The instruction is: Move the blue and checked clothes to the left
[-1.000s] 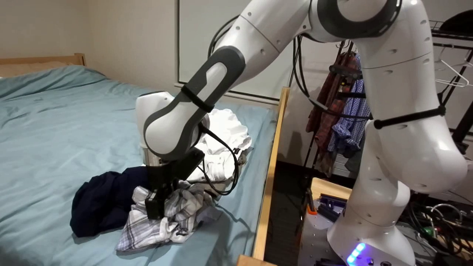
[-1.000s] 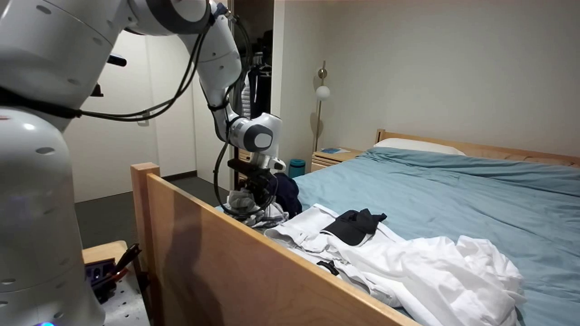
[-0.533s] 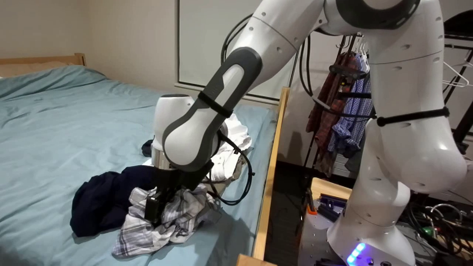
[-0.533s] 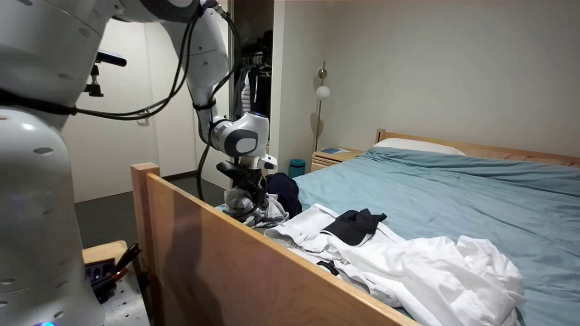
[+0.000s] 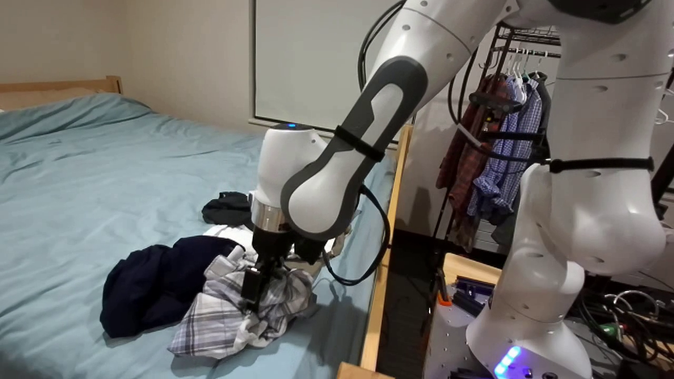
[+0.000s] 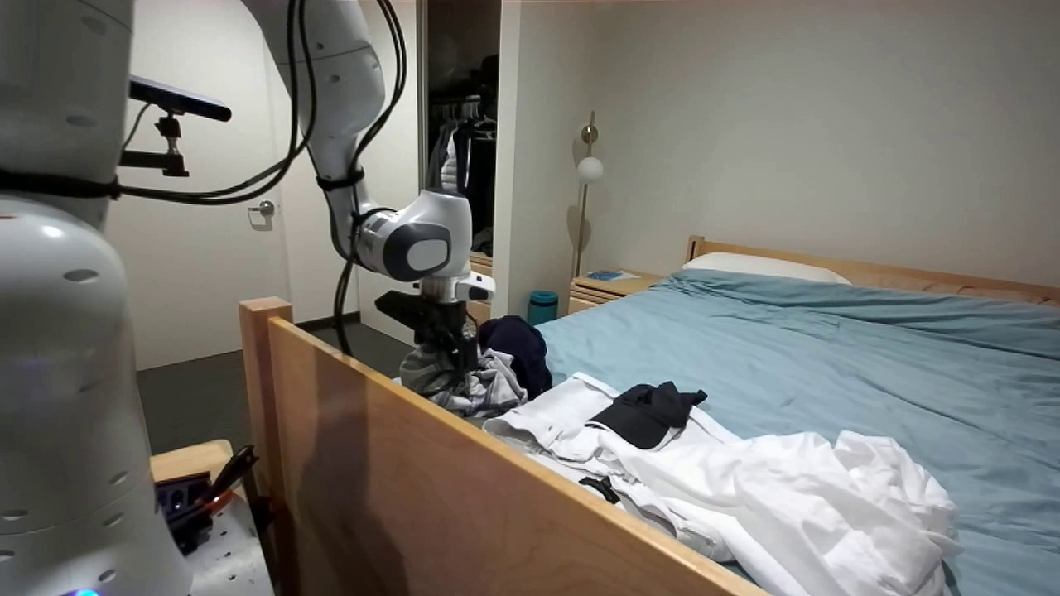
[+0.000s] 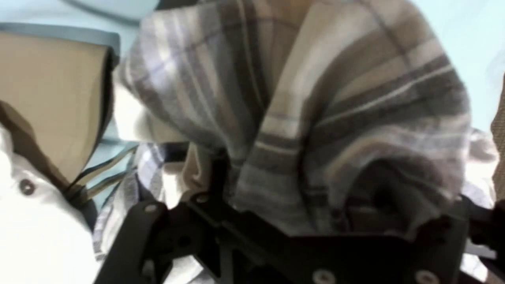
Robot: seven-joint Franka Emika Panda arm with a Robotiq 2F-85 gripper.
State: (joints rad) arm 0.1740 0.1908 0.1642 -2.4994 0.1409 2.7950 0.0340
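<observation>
Across the bedroom's blue-sheeted bed (image 5: 63, 226), closer to the footboard (image 6: 464, 513)

Raises the tool (image 5: 254, 301) slightly, nearer the footboard than a second ago, rebunching the plaid shirt (image 5: 210, 321) around it. Leaves the navy garment (image 5: 152, 289) in place on the bed, against the shirt. Cannot tell gripping from mere pressing, with so much plaid in the wrist view. Shifts part of the shirt slightly left in an exterior view, away from the white clothes (image 6: 795, 497). Probably a small gain, for the shirt alone.
</observation>
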